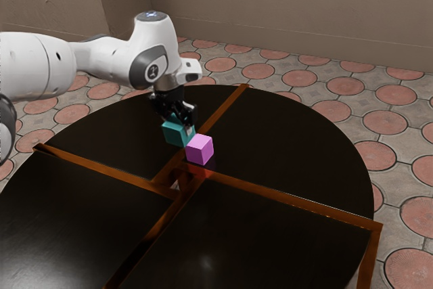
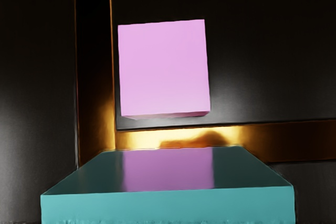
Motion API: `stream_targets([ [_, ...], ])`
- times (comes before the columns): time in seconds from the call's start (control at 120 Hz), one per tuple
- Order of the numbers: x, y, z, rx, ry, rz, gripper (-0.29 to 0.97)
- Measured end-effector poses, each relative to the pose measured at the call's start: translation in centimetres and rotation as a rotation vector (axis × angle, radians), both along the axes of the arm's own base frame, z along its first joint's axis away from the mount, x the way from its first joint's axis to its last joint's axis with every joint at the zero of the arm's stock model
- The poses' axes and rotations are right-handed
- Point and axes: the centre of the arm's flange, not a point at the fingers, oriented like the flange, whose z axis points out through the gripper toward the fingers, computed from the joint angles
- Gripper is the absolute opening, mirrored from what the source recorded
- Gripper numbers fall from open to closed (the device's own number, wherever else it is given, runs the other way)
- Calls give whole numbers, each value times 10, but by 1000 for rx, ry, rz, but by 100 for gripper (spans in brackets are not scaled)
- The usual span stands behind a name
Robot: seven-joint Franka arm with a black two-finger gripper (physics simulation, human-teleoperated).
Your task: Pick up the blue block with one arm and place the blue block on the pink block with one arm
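A teal-blue block [image 1: 177, 132] hangs just above the dark table, with my black gripper [image 1: 180, 122] shut on its top from two sides. Right beside it, toward the exterior view's right, a pink block [image 1: 200, 149] rests on the table near the crossing of the wooden inlay strips. The two blocks stand almost touching, the teal one slightly higher. In the wrist view the teal-blue block [image 2: 168, 187] sits large under my hand, its glossy top mirroring the pink block [image 2: 163, 67] that lies just beyond it.
The round dark table [image 1: 284, 160] is split into quarters by orange-brown wooden strips [image 1: 223, 109]. Its curved edge runs along the exterior view's right. A tiled floor and plain walls lie beyond.
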Motion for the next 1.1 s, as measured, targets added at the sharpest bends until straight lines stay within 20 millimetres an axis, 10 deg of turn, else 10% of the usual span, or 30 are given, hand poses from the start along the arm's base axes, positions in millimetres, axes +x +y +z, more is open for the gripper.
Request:
stream_targets([
  [1.1,90,22,-39,-9,111,7,36],
])
